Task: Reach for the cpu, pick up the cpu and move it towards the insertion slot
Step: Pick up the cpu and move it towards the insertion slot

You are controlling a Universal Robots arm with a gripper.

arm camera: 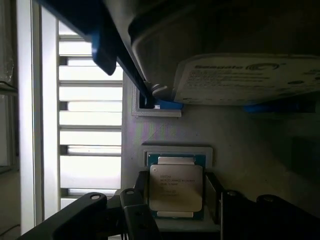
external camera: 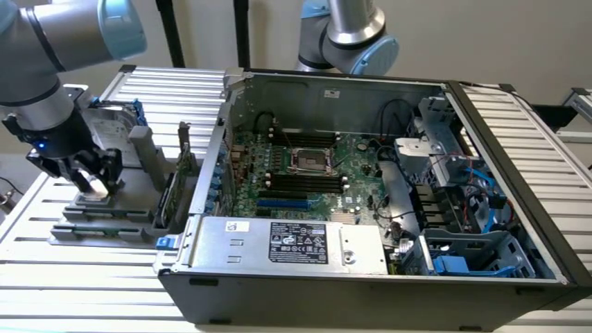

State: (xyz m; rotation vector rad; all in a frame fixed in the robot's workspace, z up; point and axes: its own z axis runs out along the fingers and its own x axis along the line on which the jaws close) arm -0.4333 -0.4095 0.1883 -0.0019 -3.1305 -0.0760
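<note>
Far over on the exterior view's left, the gripper point(external camera: 96, 182) is down on the grey fixture point(external camera: 102, 225) that sits on the slatted table point(external camera: 55, 291). The cpu point(arm camera: 176, 187) is right beneath it, lying flat in its shallow nest. In the wrist view the fingers point(arm camera: 214, 200) stand one on each side of the chip, narrowed right in against two opposite edges. I read that as a grip, though the chip is not yet lifted. It's nearly square, a touch shorter along the line running between the fingers, so the jaws span its shorter way. Tight company here: the hard drive point(external camera: 109, 128) with its blue rails stands just beside the nest. Toward the exterior view's right, grey upright posts point(external camera: 146, 149) and a card on edge point(external camera: 180, 163) rise from the same fixture. The open room is straight up. Moving right, the case's side wall point(external camera: 224, 139) stands between the gripper and the motherboard, so by my judgement any way across has that edge to clear. Beyond it lies the insertion slot point(external camera: 310, 161), shiny frame and dark centre, open to the air among the black memory slots point(external camera: 301, 184) and well apart from the chip. Cables point(external camera: 398, 118) and drive bays point(external camera: 462, 201) crowd in further right.
</note>
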